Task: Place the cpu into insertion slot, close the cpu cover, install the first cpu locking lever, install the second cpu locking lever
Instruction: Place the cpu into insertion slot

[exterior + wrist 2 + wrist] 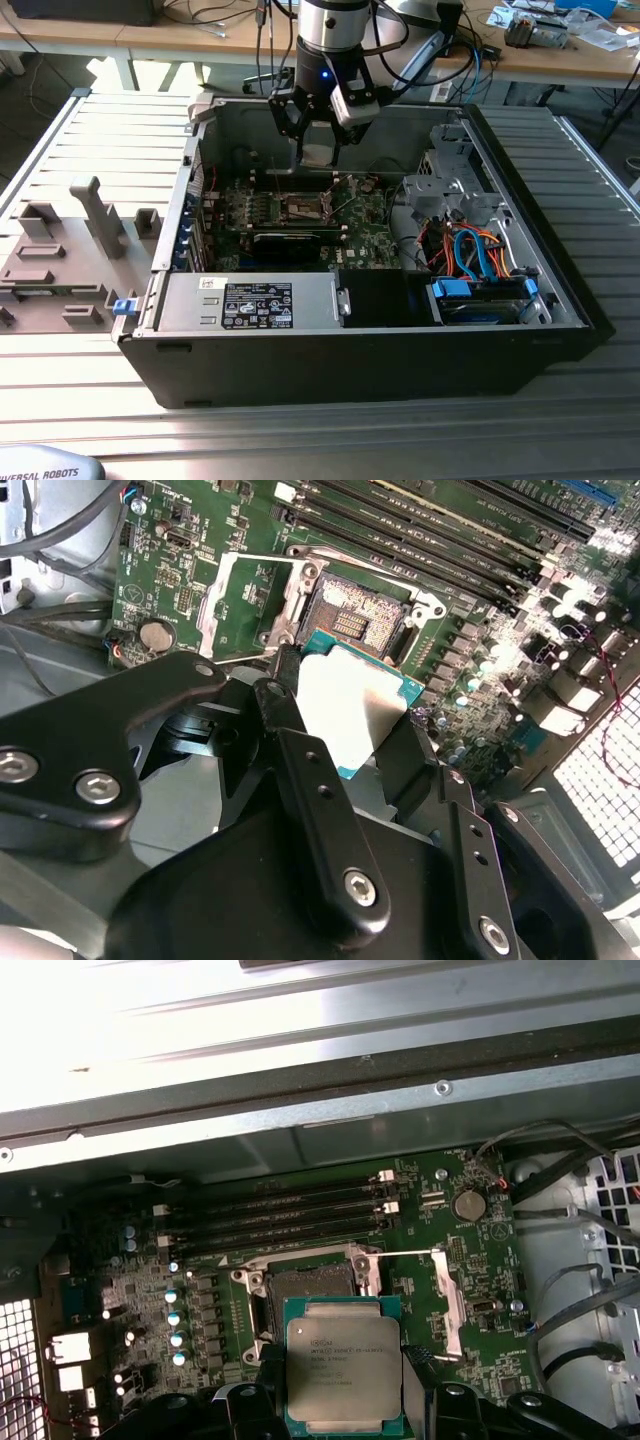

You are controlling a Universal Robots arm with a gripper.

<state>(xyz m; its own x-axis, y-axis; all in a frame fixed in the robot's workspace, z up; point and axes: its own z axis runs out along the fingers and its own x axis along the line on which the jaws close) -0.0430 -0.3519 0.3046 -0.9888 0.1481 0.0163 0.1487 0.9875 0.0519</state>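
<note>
Pincer [318, 150] hangs inside the open computer case [560, 300], closed on the cpu [343, 1365], one finger on each of two opposite edges. The chip is held above the green circuit board [420, 1220] and near the insertion slot [310, 1285], not yet in it.

To seat it well, I judge the chip's edges should be squared to the slot's metal border and the chip kept level. It should then go straight down, with no sliding across the dark contact field, and be let go once it sits flush.

In the first wrist view the chip's dull metal top faces the camera, with the bare slot just beyond it, which helps in lining up the edges. In the second wrist view the cpu cover [228, 605] lies swung open beside the slot. The exterior view gives the height above the board, though from there it is hard to say whether the chip is quite level.
</note>
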